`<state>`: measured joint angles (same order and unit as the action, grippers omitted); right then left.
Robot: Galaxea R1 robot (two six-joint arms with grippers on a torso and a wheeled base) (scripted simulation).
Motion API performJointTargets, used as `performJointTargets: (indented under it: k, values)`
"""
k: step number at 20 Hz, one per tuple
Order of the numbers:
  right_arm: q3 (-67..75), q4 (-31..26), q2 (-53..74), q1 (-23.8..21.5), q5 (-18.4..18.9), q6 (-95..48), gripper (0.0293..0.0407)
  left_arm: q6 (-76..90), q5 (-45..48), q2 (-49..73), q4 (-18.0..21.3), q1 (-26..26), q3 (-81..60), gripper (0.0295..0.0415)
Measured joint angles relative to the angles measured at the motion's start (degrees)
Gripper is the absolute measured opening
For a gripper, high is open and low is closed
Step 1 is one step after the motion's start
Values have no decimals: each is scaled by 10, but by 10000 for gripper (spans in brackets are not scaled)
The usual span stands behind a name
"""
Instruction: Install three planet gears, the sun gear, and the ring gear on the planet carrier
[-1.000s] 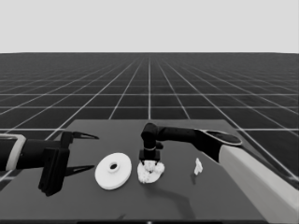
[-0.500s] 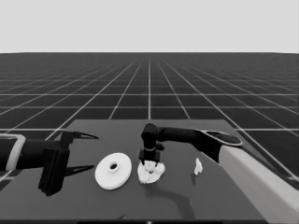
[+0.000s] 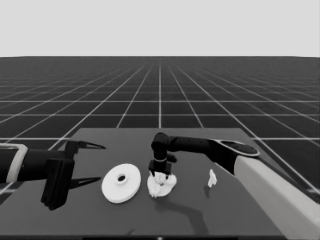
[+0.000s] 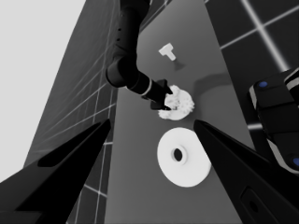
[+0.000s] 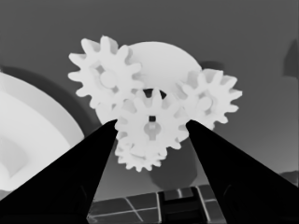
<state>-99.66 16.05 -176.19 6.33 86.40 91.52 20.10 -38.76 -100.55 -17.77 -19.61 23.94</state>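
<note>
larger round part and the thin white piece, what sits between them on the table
In the head view, the smaller round part carrying the gears lies between the larger round part and the thin white piece, with the right gripper over it.

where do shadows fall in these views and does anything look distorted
Head view: the right arm's shadow lies on the table in front of the smaller round part. Right wrist view: gears loom huge between the right gripper fingers.
</note>
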Motion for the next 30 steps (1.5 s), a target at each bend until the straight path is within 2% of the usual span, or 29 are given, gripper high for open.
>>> performJointTargets:
  k: [30]
  values:
    - [0,0,0,0,0,180,310,0,0,0,0,0,0,385]
